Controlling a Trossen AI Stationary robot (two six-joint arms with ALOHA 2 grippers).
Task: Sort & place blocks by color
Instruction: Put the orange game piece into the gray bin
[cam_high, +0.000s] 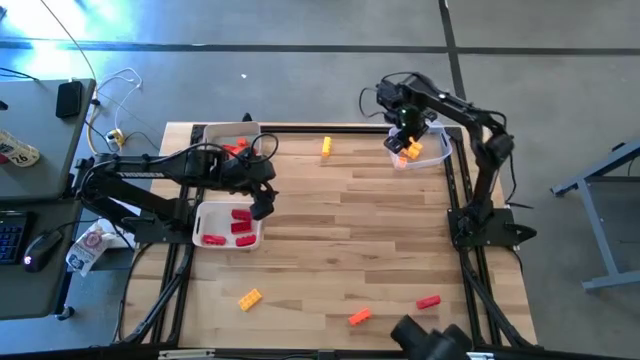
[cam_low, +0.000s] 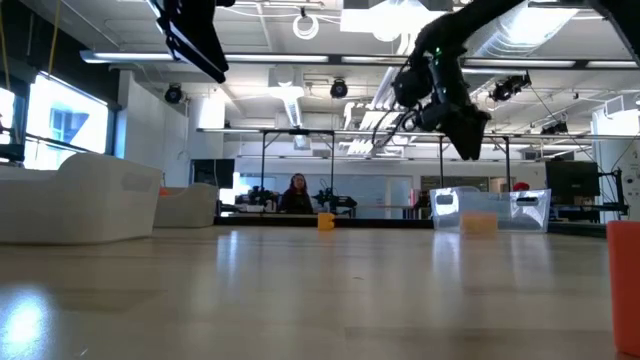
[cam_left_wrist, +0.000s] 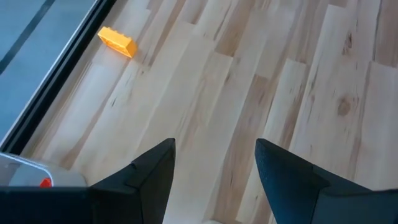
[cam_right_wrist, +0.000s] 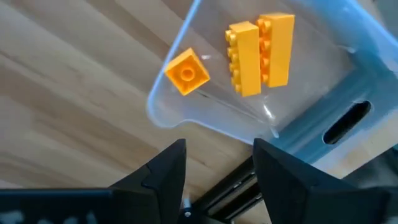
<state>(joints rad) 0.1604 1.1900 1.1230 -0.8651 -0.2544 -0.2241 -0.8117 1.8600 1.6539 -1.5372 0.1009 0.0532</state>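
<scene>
Three orange blocks lie on the floor of the clear tub near the table's far right corner. My right gripper hovers open and empty just above them. Several red blocks lie in the near white tray. My left gripper hangs open and empty above the table beside that tray. In its wrist view the open fingers frame bare wood, with a yellow block lying farther off by the far edge. Loose yellow, orange and red blocks lie near the near edge.
A second white tray at the far edge holds a red-orange block. Black rails frame the table. A dark camera body sits at the near edge. Bare wood lies in the table's middle. A person sits far behind.
</scene>
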